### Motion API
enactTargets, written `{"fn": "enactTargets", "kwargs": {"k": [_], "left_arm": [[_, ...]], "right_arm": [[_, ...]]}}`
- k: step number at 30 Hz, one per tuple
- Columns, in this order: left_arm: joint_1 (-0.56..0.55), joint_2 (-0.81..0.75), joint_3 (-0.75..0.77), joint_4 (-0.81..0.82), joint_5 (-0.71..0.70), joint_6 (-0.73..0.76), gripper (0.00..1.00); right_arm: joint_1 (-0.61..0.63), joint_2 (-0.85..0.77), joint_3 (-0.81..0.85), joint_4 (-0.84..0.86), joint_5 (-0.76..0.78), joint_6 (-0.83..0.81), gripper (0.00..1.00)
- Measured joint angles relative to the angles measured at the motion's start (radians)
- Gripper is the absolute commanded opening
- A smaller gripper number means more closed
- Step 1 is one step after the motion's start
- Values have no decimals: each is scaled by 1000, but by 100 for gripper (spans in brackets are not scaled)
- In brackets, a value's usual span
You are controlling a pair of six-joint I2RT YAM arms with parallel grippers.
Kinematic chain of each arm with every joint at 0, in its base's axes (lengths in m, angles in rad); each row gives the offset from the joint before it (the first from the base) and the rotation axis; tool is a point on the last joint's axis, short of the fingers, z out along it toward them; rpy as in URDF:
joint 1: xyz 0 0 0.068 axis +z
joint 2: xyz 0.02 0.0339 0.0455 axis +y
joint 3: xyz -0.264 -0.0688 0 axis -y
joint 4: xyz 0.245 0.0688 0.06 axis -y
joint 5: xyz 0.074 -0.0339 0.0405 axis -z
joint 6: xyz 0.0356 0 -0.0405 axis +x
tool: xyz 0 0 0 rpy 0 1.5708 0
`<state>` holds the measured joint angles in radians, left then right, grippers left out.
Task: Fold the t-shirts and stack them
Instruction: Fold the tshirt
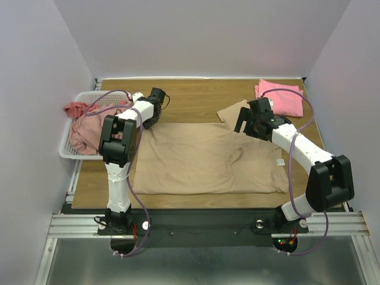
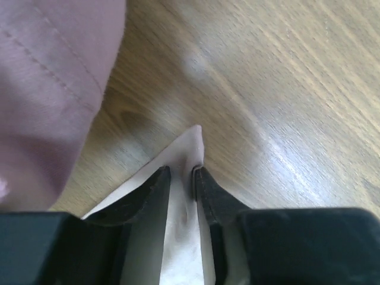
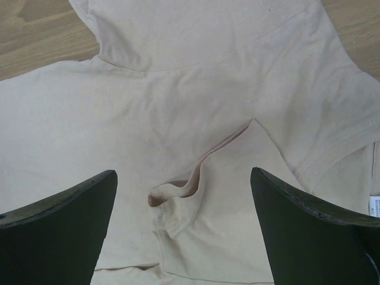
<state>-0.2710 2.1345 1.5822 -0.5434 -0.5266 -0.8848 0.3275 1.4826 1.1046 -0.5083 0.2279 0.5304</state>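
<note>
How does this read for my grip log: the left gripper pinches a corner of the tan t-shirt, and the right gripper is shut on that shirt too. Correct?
Not quite. The right gripper is open: the right wrist view shows its jaws wide apart above a wrinkle in the tan t-shirt, holding nothing. The left gripper does pinch a corner.

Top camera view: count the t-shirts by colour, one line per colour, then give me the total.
Tan t-shirt: 1, spread out flat
Bright pink t-shirt: 1, folded at the far right
Dusty-pink t-shirt: 1, in the basket
Salmon-red t-shirt: 1, in the basket
Total: 4, as far as the heap in the basket shows
</note>
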Motion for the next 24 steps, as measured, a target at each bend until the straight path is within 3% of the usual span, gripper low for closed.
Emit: {"fn": "enactTargets", "kwargs": {"k": [6, 10, 15, 20, 24], "left_arm": [[0, -23, -37, 26, -4, -5, 28], [0, -32, -51, 29, -4, -17, 22], [0, -41, -59, 22, -4, -23, 15], [0, -47, -64, 9, 0, -21, 0], [0, -51, -65, 8, 23, -1, 0]], "right_arm": [[0, 13, 0, 1, 2, -3, 100], [-1, 69, 38, -7, 31, -14, 100], [-18, 217, 213, 9, 90, -47, 100], [-50, 375, 410, 19, 121, -101, 100], [-67, 516, 558, 34, 145, -158, 97]]}}
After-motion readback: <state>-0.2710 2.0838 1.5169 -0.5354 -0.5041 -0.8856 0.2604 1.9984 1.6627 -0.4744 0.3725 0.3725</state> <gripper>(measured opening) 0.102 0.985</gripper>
